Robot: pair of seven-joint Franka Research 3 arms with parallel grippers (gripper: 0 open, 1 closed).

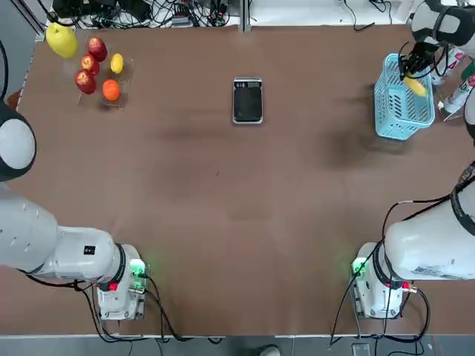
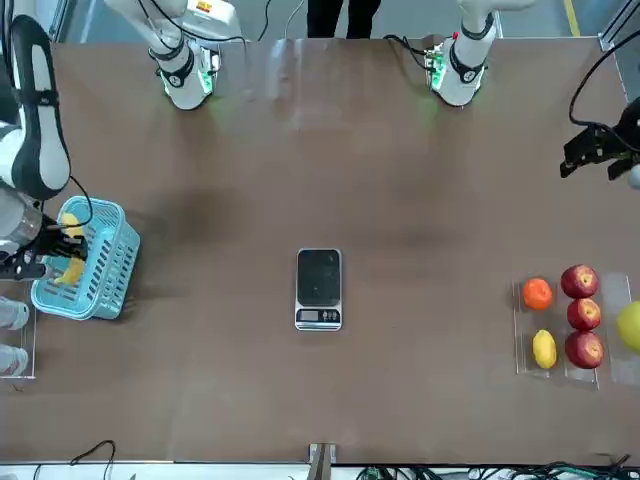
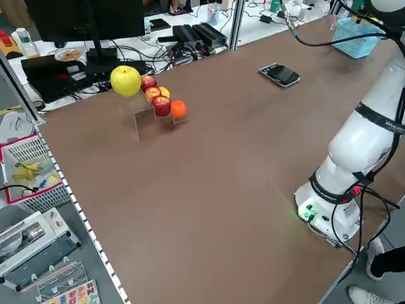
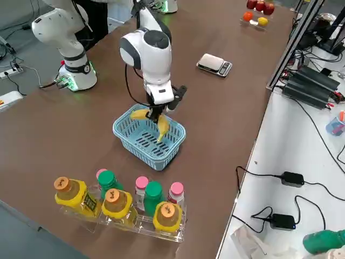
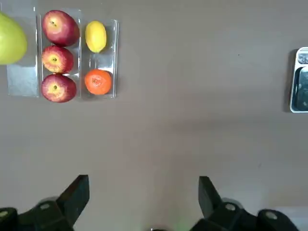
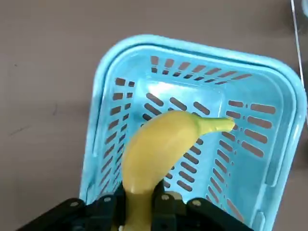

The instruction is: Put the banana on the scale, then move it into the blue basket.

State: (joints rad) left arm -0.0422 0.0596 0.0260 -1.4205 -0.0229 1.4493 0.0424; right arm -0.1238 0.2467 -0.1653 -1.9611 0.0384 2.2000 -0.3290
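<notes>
**Banana hanging over the basket, not yet let go**

Starting at the left of the overhead view, the left end effector (image 5: 143, 199) is hanging idle above the bench (image 1: 223, 193) with its fingers spread wide and nothing between them, looking down on the fruit stand (image 1: 100, 70) with its apples, orange and lemon. Further along, in the middle, the scale (image 1: 248, 100) is lying flat with a bare top. At the far right, the right end effector (image 4: 157, 112) is clamping the banana (image 4: 158, 123) around its middle, directly over the blue basket (image 4: 150, 136).

What worries me here is the drop. The banana is being pinched around its middle, so an end is sticking out on each side; if the fingers open while it is this high, I reckon it could swing, strike the rim (image 6: 192, 48) and tip out onto the bench, or jolt the light basket sideways toward the bottles (image 4: 116, 205) standing close by. Coming down too far, the fingers could equally be catching the lattice wall.

As for its lie: the banana's long axis is lying roughly level across the fingers, over the basket, curving as it goes. In the right wrist view the stem tip (image 6: 219, 125) is pointing away from the fingers, toward the basket's far wall.
</notes>
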